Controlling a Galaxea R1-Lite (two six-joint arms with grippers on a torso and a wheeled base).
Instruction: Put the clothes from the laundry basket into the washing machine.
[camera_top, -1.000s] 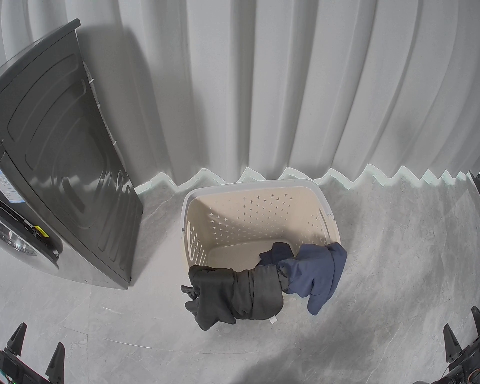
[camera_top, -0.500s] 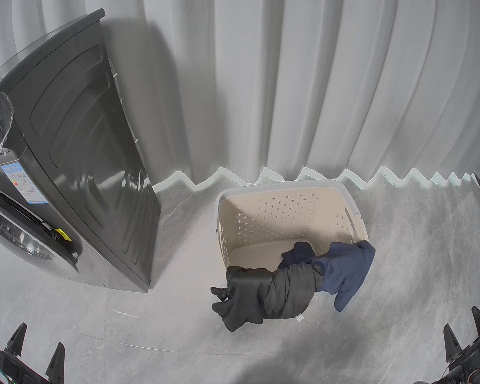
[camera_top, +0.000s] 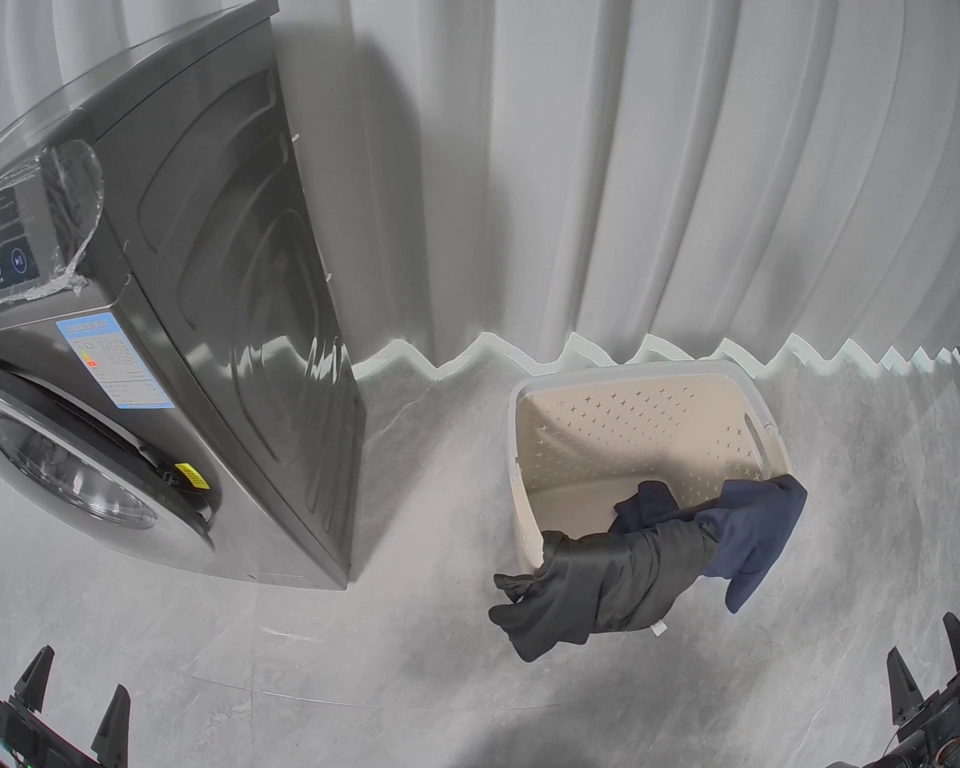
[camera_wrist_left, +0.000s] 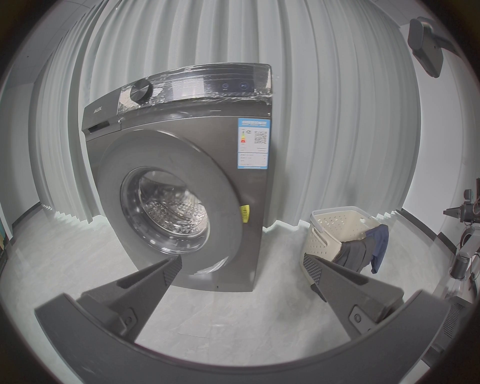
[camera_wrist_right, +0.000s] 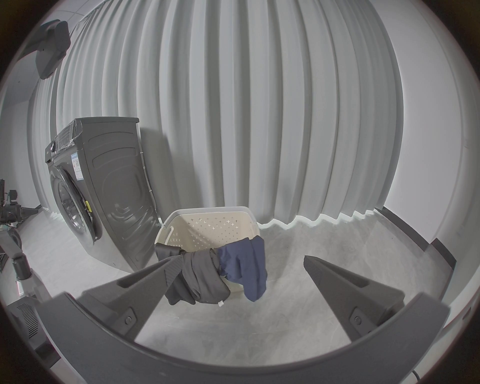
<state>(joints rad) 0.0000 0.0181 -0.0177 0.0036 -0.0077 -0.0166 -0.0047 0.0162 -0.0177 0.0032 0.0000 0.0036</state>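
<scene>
A beige laundry basket (camera_top: 640, 420) (camera_wrist_left: 340, 225) (camera_wrist_right: 210, 227) stands on the floor before the curtain. Over its near rim hang a dark grey garment (camera_top: 600, 585) (camera_wrist_right: 197, 275) and a navy garment (camera_top: 750, 525) (camera_wrist_right: 245, 265). To the basket's left stands the dark grey washing machine (camera_top: 200, 330) (camera_wrist_left: 190, 175) (camera_wrist_right: 100, 185), its round door (camera_wrist_left: 167, 210) ajar. My left gripper (camera_top: 72, 705) (camera_wrist_left: 240, 280) is open and holds nothing, low at the near left. My right gripper (camera_top: 925, 670) (camera_wrist_right: 242, 280) is open and holds nothing, low at the near right.
A pleated white curtain (camera_top: 620, 170) runs along the back behind the machine and basket. Grey marble-look floor (camera_top: 400, 640) lies bare between the grippers, the machine and the basket. A dark skirting board (camera_wrist_right: 410, 230) lines the wall at the right.
The head view has swung left: machine and basket sit further right in it, and more of the machine's front shows. Both grippers have moved at the same height, still open.
</scene>
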